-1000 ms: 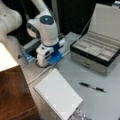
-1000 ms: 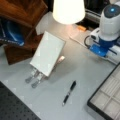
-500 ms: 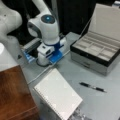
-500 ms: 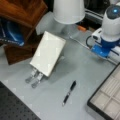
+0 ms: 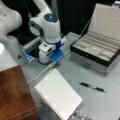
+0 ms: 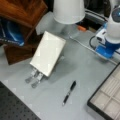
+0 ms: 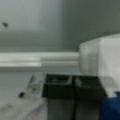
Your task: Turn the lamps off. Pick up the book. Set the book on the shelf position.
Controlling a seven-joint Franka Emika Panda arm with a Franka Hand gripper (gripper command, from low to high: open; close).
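One book is seen on the grey desk, and it shows in both front views, again at. It rests tilted with its pale cover up, its spiral binding along the long edge towards a front view's bottom left. Its long axis runs diagonally, from a front view's upper left down to the lower right. One corner juts past a metal stand seen beneath it.

One black pen lies on the desk, well apart from the book. One compartment box stands open, lid raised; its pale divided trays are seen, and nothing can be made out inside them.

One dark wooden shelf position sits just beside the book at a front view's left. One white lamp shade is seen at a front view's top, near the book's far end.

The arm reaches down close to the desk, well away from the book. The tool is caught in the wrist view as two dark fingers set close side by side; nothing is seen gripped between them, and whether they are fully together cannot be told.
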